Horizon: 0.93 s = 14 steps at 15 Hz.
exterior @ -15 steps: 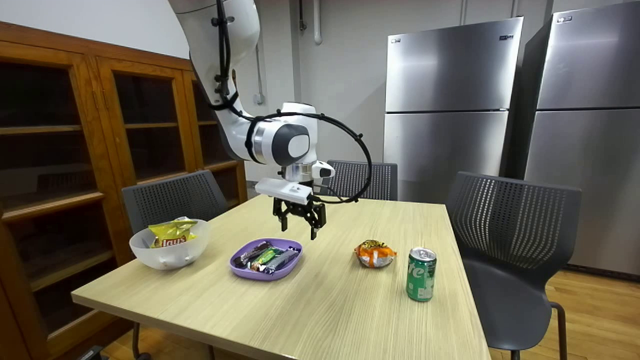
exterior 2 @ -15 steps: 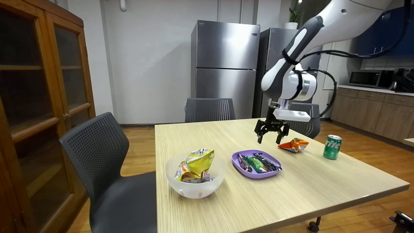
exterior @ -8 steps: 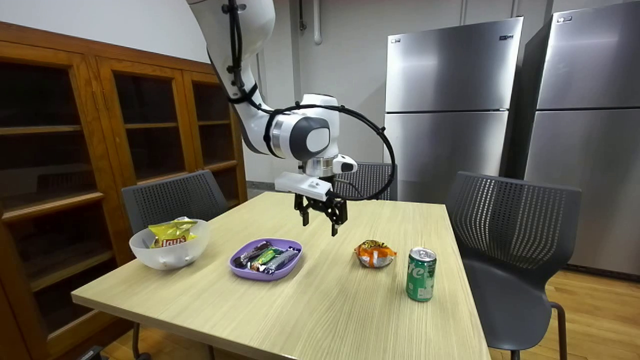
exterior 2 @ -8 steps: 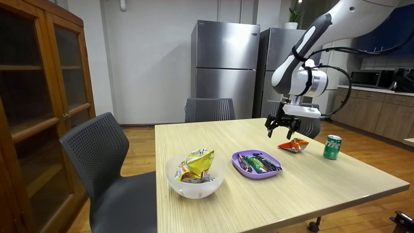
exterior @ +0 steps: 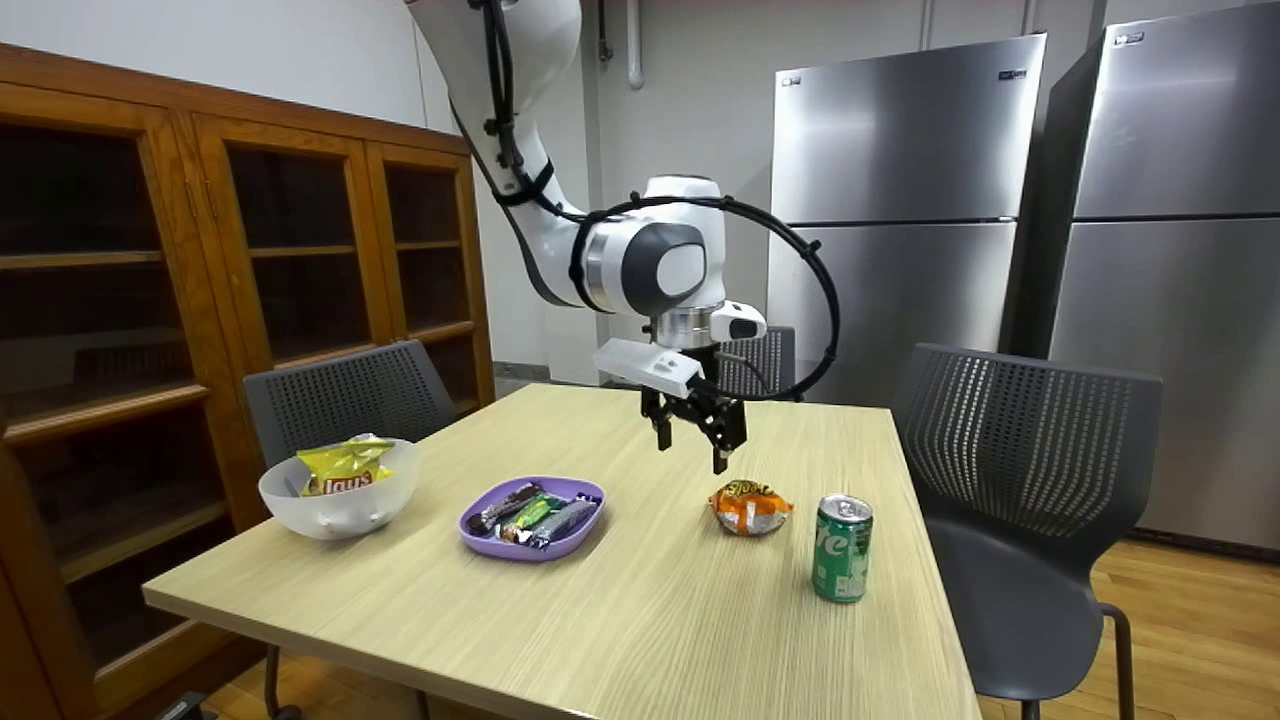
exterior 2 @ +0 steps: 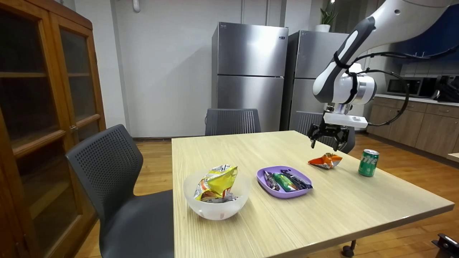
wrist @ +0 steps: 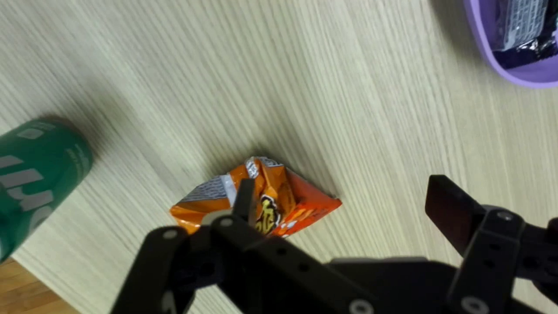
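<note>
My gripper is open and empty above the table, also seen in an exterior view and in the wrist view. Nearest is a crumpled orange snack bag, also in an exterior view. In the wrist view the bag lies beneath the left finger, partly hidden by it; they appear apart. A green soda can stands upright beside the bag, also in the wrist view. A purple tray holds wrapped bars; its rim shows top right in the wrist view.
A frosted white bowl with a yellow chip bag sits near a table corner, also in an exterior view. Dark chairs stand round the wooden table. Behind are steel refrigerators and a wooden cabinet.
My open gripper has moved to the right in both exterior views, from near the purple tray to above and beside the orange bag. The objects on the table have not moved.
</note>
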Each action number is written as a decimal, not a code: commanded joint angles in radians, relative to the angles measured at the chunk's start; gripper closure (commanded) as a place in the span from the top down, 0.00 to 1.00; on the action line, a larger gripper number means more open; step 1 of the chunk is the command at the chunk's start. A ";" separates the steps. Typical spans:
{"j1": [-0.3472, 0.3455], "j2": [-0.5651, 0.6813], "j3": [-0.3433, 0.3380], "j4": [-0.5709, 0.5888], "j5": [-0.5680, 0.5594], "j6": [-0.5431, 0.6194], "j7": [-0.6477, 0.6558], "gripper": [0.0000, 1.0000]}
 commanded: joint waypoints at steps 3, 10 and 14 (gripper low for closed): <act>0.001 0.066 -0.048 0.115 0.009 -0.075 0.127 1.00; -0.006 0.196 -0.062 0.291 0.018 -0.160 0.228 1.00; -0.001 0.264 -0.067 0.390 0.014 -0.206 0.274 1.00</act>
